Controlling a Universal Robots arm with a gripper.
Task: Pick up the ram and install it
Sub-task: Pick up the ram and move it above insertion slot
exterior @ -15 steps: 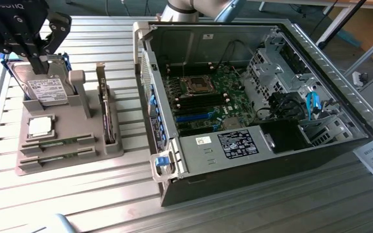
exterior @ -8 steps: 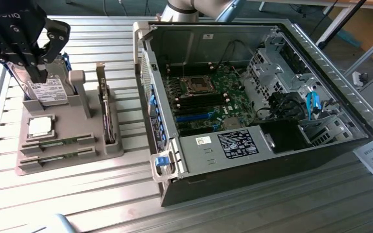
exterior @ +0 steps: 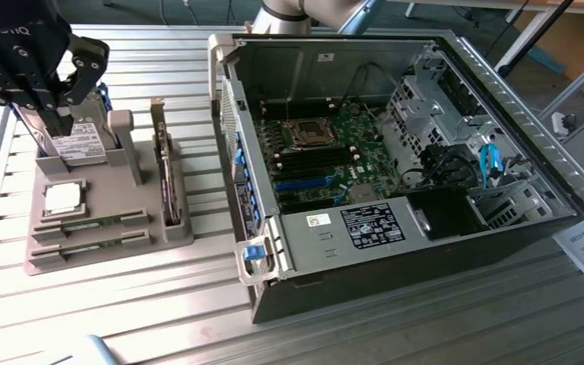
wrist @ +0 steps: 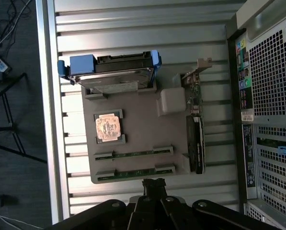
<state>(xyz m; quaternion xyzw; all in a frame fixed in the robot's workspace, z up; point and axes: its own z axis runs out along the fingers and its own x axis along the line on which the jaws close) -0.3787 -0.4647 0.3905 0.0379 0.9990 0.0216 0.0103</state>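
Ram (exterior: 99,223): two green sticks seated in slots along the near edge of the grey holder (exterior: 109,201), at the exterior view's left on the counter (exterior: 119,304). Fingers (wrist: 153,184) pinched shut, empty, hanging clear above the holder. Open computer (exterior: 373,152) stands at that view's right. Judgement: pickup not begun; a grasp needs the fingers parted and aligned along one stick.

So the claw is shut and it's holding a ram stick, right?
Not quite. The claw is shut, but it is holding nothing. The wrist view shows the ram sticks both lying in their slots in the grey tray.
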